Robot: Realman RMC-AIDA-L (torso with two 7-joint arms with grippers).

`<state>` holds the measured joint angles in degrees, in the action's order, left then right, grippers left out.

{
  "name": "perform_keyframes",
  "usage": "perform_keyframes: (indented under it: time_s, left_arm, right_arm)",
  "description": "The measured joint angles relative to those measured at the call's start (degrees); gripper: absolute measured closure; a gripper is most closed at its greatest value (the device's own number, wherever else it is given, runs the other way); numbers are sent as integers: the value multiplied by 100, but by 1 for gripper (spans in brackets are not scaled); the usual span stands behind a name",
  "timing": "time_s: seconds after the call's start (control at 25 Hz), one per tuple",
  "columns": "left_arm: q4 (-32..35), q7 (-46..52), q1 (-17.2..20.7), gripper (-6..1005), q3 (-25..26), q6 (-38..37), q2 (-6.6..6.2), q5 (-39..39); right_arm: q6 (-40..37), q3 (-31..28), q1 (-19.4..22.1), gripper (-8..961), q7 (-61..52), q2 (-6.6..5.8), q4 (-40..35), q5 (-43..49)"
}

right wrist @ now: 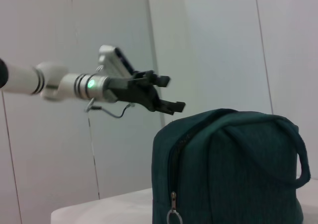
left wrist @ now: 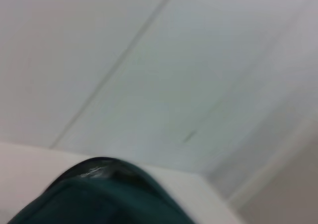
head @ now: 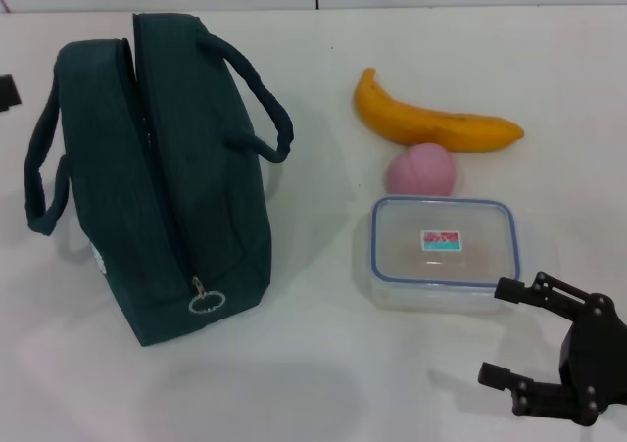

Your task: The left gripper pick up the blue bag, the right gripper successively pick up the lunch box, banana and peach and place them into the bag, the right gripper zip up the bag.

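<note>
Nearest, at the right edge of the table, the right gripper point(head: 509, 334) waits with its jaws spread wide and nothing between them, just on the near side of the lunch box point(head: 443, 252). It should hold off there, as the bag has to be opened and steadied first. The lunch box lies flat with its lid on, the peach point(head: 421, 171) touching or nearly touching its far edge, and the banana point(head: 436, 122) lying across just beyond the peach.

To the left stands the blue bag point(head: 167, 182), upright on the table, its zipper partly open along the top and its ring pull point(head: 205, 303) hanging low at the near end. One handle droops to the left and the other point(head: 260, 99) arches to the right.

Farthest, the left gripper point(right wrist: 166, 92) hovers above the bag's far left top, jaws spread wide and holding nothing. Its step seems to be the pick-up: it should probably descend onto the left handle point(head: 44, 182), close around the padded strap, and lift evenly so the mouth faces upward.
</note>
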<state>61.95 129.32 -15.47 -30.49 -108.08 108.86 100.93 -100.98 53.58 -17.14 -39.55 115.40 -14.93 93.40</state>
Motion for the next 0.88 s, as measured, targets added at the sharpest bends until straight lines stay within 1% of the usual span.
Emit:
perform_keyframes:
  time_s: [0.08,0.16,0.32,0.44,0.52,0.72,0.8,0.88]
  left_arm:
    - [358,643,-224,128,-12,32,-61,544]
    - [809,1381,-534,128,-152,-3,-128,1185]
    - [1317,2126,-876,128,-510,-17,-170,1853]
    - [1444,2381,-997,128,-681,-43,-173,2181]
    - [1438,2447,-1035,129,-747,-81,-171,2232]
    - [1420,2531,-1125,129,-886,-131,-117,2294]
    - [1414,2557,-1156,129,-932,-110,-76,2416]
    - [1409,2555,-1226,129,-935,-94,1,2628]
  right_arm:
    - [3,-4,-1,84,0,0,0,-2]
    - [4,-9,-1,84,-2,0,-1,-8]
    - [10,-9,0,84,-8,0,-1,-56]
    - [10,-8,0,84,-8,0,-1,-59]
    - [11,-7,0,84,-8,0,-1,-59]
    - [20,-5,6,83,-7,0,-1,-59]
    - [21,-5,5,83,-6,0,-1,-59]
    - [25,-5,4,83,-5,0,-1,-59]
